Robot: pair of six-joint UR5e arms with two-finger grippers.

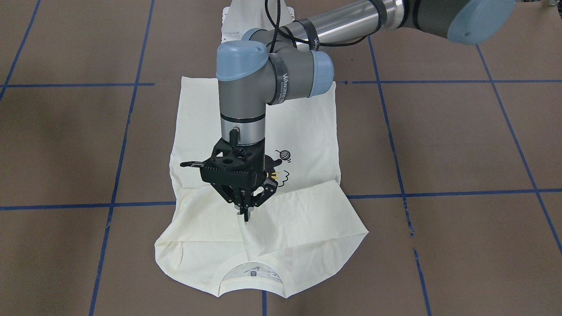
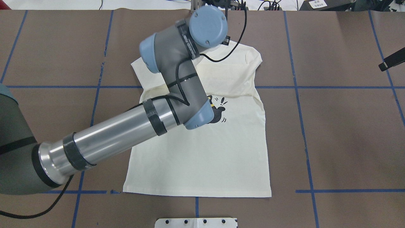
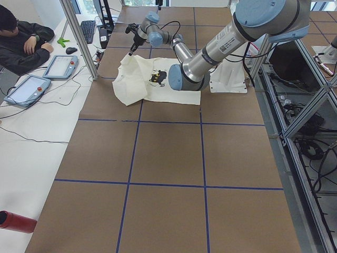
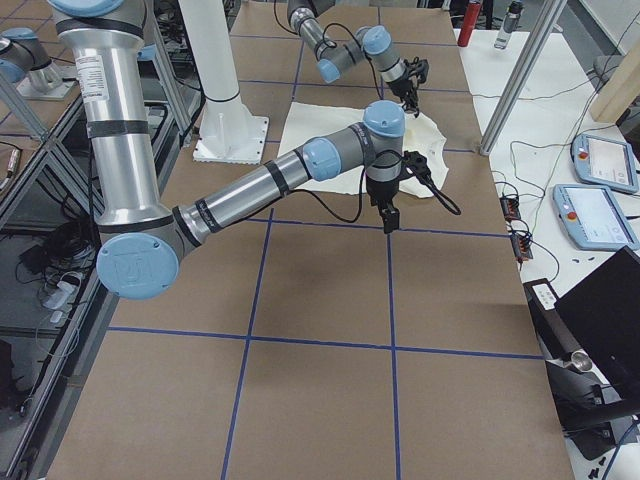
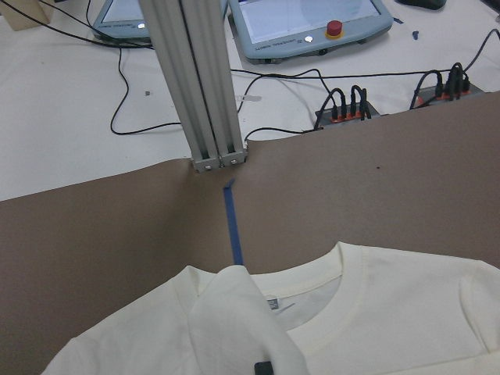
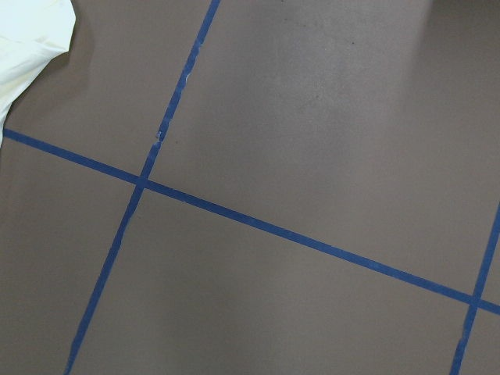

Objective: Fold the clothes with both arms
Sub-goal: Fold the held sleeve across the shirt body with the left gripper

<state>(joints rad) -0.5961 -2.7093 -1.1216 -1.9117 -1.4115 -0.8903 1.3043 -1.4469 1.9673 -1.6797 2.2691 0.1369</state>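
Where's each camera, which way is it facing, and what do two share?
Front-facing: operators' side, steeply down; left tool pinching the shirt.
Overhead: opposite side, looking down; left arm over shirt.
Exterior left: table end nearest left arm; seated person.
Exterior right: other end; right arm, right tool nearest.
Left wrist: toward collar and pendant; one fingertip.
Right wrist: down at taped table; no arm.
Shared: first two show the cat print.

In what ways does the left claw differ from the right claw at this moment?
1. The left claw is over the shirt; the right claw hangs over bare table beside it.
2. The left claw is shut on a pinch of cloth; the right claw carries nothing, and whether it is open I cannot tell.
Shared: both are black and point downward.
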